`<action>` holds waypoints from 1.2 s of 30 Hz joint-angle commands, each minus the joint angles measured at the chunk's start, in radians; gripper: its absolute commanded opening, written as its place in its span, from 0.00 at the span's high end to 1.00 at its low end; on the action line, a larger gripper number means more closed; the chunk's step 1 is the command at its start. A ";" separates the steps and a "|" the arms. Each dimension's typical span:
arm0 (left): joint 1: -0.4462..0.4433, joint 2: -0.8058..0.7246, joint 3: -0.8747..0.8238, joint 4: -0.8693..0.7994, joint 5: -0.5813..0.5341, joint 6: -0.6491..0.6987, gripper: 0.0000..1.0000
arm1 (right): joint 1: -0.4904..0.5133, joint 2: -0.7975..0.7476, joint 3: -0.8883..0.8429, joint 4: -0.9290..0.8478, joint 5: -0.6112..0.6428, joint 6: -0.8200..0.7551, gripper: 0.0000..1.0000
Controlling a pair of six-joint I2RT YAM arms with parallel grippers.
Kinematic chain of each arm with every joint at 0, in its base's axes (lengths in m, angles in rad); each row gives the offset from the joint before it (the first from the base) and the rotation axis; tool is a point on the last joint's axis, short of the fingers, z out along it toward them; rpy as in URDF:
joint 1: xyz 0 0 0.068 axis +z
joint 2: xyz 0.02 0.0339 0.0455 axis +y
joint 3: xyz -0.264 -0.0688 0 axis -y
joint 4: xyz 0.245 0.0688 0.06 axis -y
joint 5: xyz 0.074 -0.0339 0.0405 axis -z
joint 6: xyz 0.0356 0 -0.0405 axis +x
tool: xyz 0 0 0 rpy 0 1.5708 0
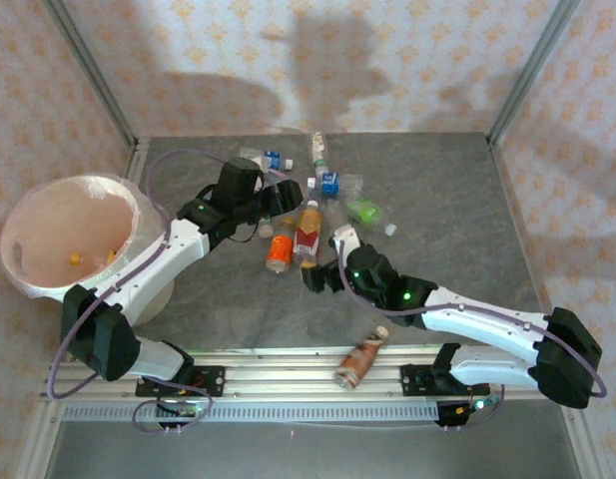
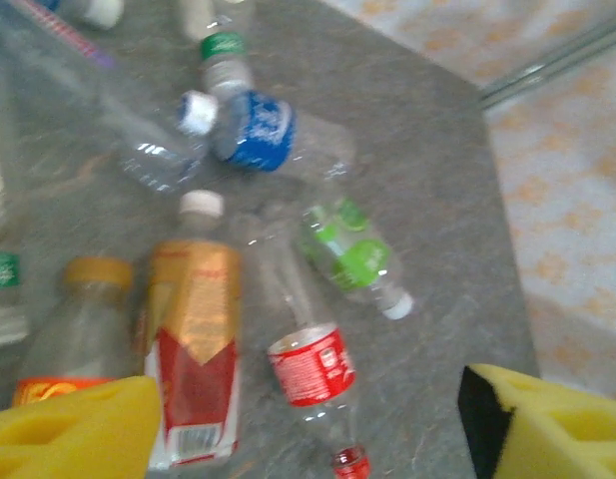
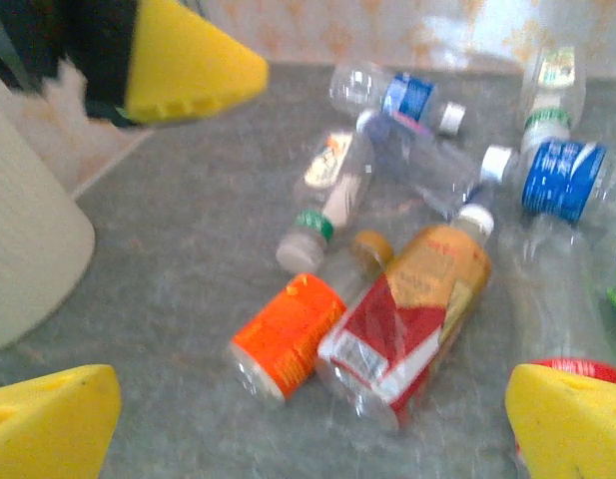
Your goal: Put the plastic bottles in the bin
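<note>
Because the plastic bottles [image 1: 308, 215] lie jumbled and touching mid-table, well apart from the bin [image 1: 58, 215] at the left, both arms lean over the heap. The left gripper [image 1: 285, 203] and right gripper [image 1: 325, 261] gape wide and empty. Crowding neighbours hamper any pick, and a brown bottle [image 1: 359, 361] lies on the near rail [image 1: 278, 365].

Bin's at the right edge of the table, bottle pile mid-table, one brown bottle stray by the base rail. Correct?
Not quite: the bin stands at the left edge, as the top external view shows. The bottle pile is mid-table, and one brown bottle lies by the base rail.
</note>
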 commanded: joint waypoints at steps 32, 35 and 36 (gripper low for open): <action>0.007 -0.056 -0.126 -0.155 -0.197 0.009 0.00 | -0.095 -0.061 -0.149 -0.884 -0.362 0.964 0.24; 0.007 -0.045 -0.118 -0.156 -0.191 0.008 0.00 | -0.095 -0.030 -0.152 -0.823 -0.315 0.957 0.35; 0.006 -0.042 -0.117 -0.157 -0.189 0.008 0.00 | -0.095 -0.021 -0.148 -0.797 -0.303 0.956 0.40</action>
